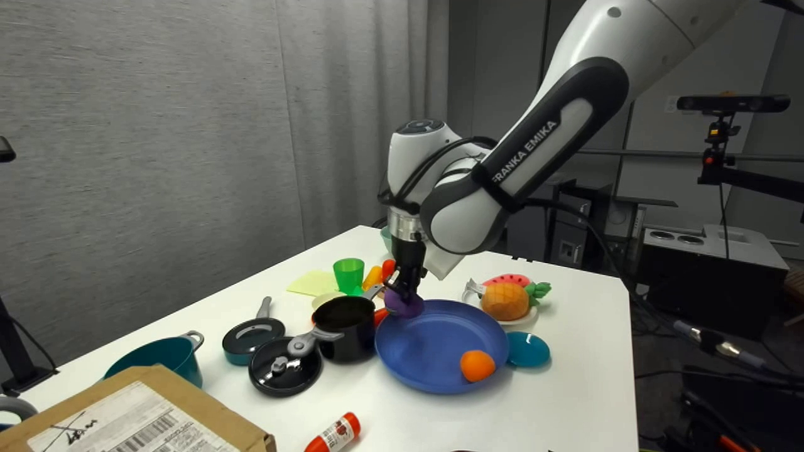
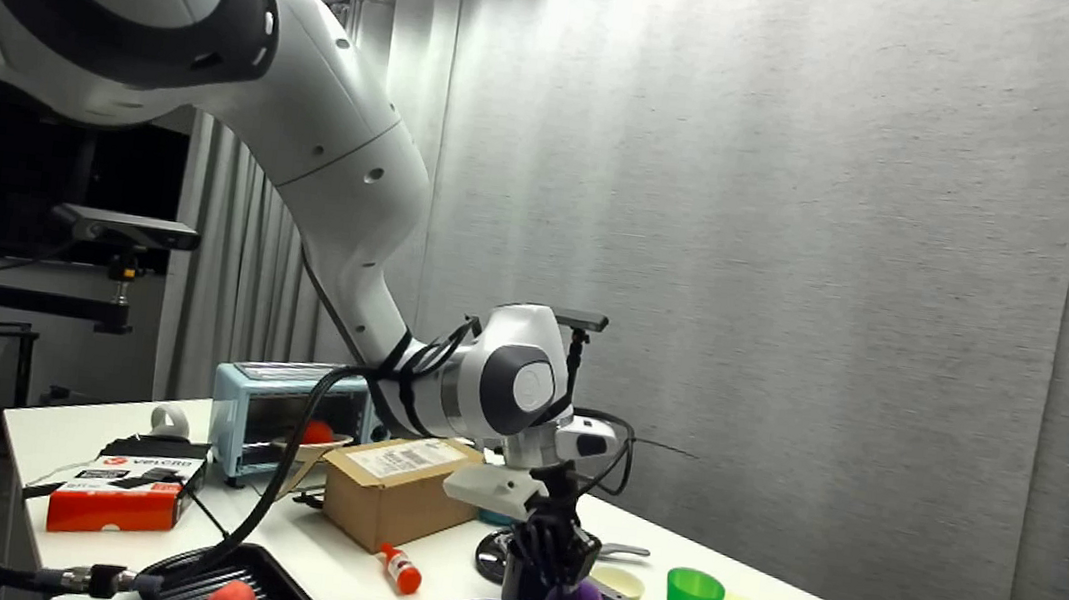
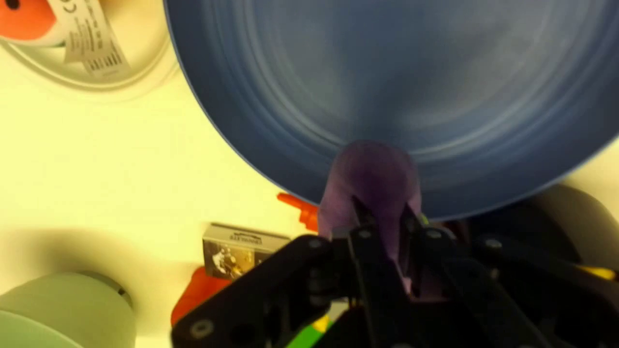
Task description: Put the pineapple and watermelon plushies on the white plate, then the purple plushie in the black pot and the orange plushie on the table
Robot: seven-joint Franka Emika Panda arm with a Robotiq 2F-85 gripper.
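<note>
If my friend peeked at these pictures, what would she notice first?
Probably the big white robot arm, with its claw squeezing a purple plushie by the rim of a large blue plate. Next might come the bright orange plushie on that plate. Farther back in an exterior view, a pineapple plushie and a watermelon plushie share a white plate.

2 exterior views are looking along the table (image 1: 578, 389) from roughly opposite ends, sharing arm (image 1: 534, 144), curtain (image 1: 157, 157) and blue plate (image 1: 433, 348). Wrist view is facing down, close over that plate.
</note>
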